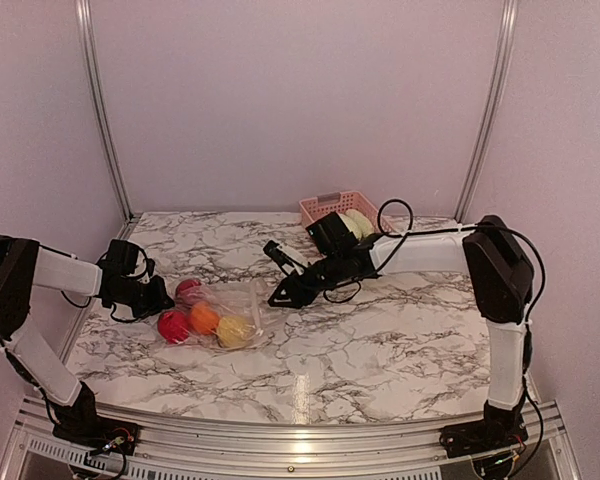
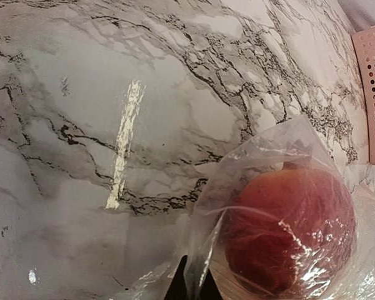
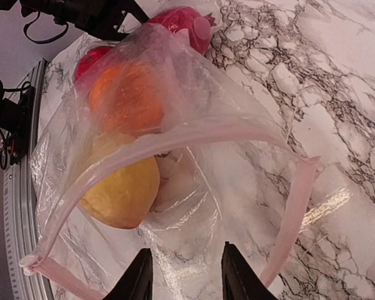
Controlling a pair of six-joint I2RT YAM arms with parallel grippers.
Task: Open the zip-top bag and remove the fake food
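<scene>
four pieces of fake food (image 1: 204, 318) show inside the zip-top bag (image 1: 245, 300) in the top view. the bag lies on the marble table (image 1: 380, 340) close to its left edge, about midway between the near and far edges. the left gripper (image 1: 150, 297) sits at the bag's left end, the right gripper (image 1: 277, 275) just off its right end. a pink basket (image 1: 320, 207) stands at the far edge.

left wrist view: the fingertips (image 2: 177, 287) are clenched on a fold of bag film, with a dark red piece (image 2: 287, 231) just beyond. the anchor looks sound.

right wrist view: the bag mouth gapes, its zip strip (image 3: 175, 140) bowed over a yellow piece (image 3: 122, 187) and an orange piece (image 3: 128, 100). the right gripper's jaws stand apart with loose film between them, nothing gripped.

judgement: the film is thin, slippery and crumples under load — the strip is the stiffer hold. the pieces look hard, light and round, liable to roll; take one across its middle, through the mouth.
</scene>
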